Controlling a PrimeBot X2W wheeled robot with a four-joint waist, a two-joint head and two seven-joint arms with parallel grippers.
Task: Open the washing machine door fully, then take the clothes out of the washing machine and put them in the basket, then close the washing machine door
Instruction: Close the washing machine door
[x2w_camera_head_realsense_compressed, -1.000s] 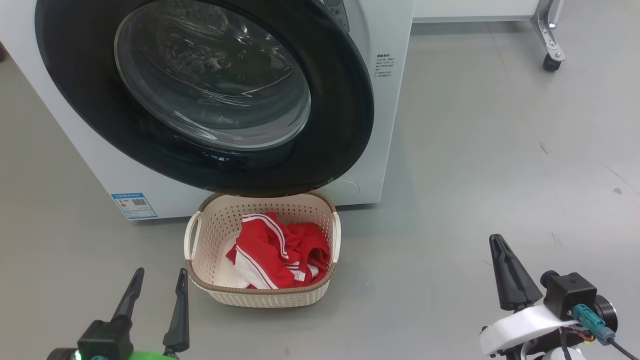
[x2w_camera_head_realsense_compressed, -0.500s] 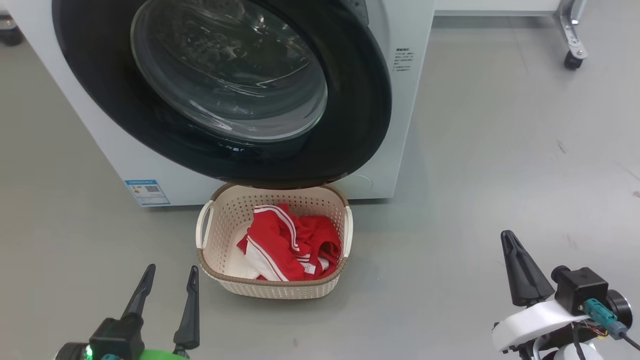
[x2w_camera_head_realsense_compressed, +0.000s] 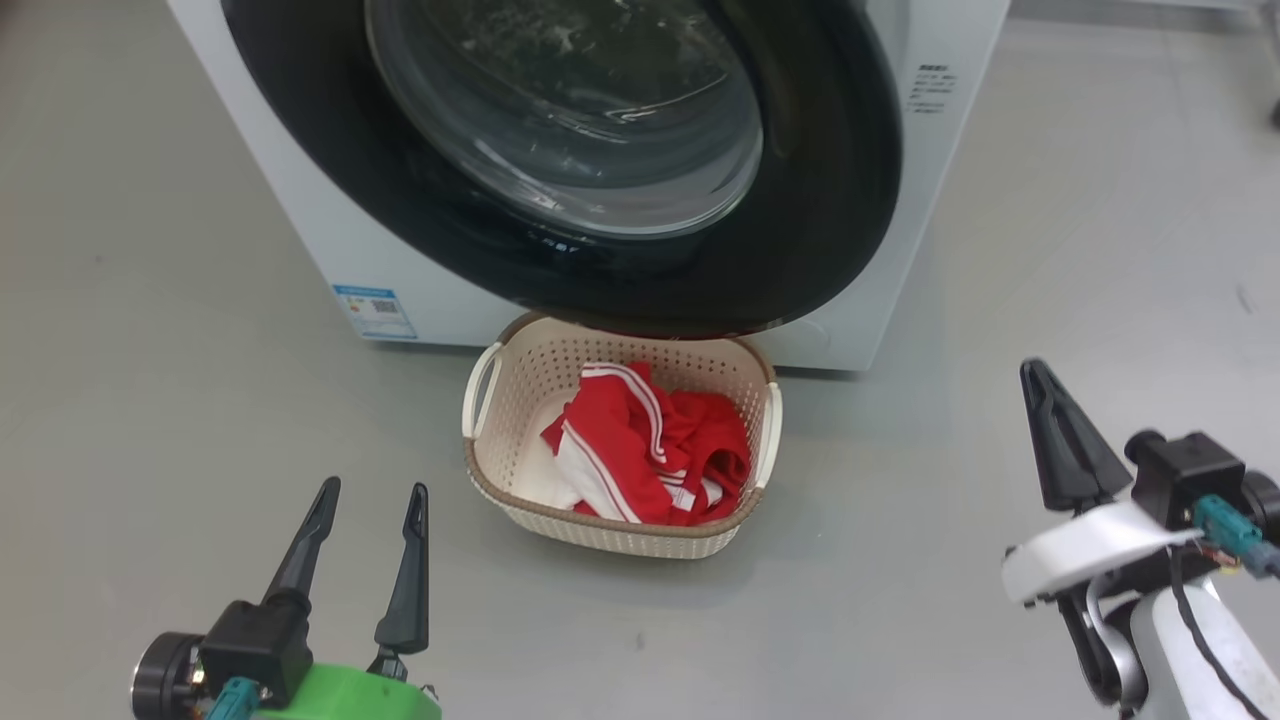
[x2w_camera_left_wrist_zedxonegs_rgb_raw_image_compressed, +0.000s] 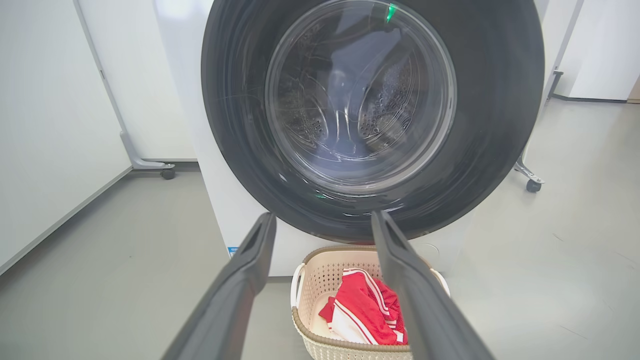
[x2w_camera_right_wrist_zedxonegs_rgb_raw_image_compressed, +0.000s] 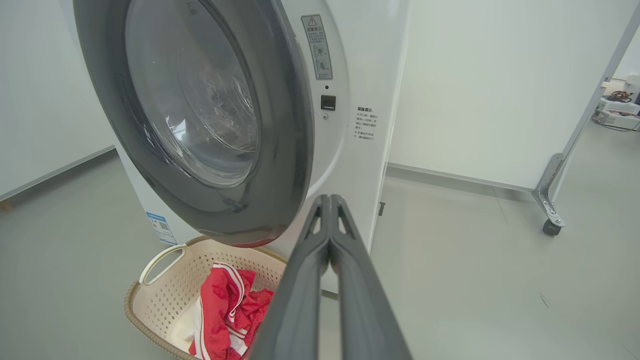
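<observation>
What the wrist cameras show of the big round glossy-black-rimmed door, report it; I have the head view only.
Observer: Right wrist view: the washing machine door looks ajar from the white washing machine; a small black square latch slot sits uncovered beside its rim.
Operator: Check the drum.
Observer: Left wrist view: through the clear glass, the perforated steel drum looks bare.
Operator: Confirm the right gripper.
Observer: Its two long dark fingers press together, holding nothing.

We see a door (x2w_camera_head_realsense_compressed: 830, 200) with a glossy black rim and clear glass, soft red cloth clothes (x2w_camera_head_realsense_compressed: 640, 445), a perforated plastic basket (x2w_camera_head_realsense_compressed: 620, 532), and a smooth matt floor (x2w_camera_head_realsense_compressed: 150, 300).
</observation>
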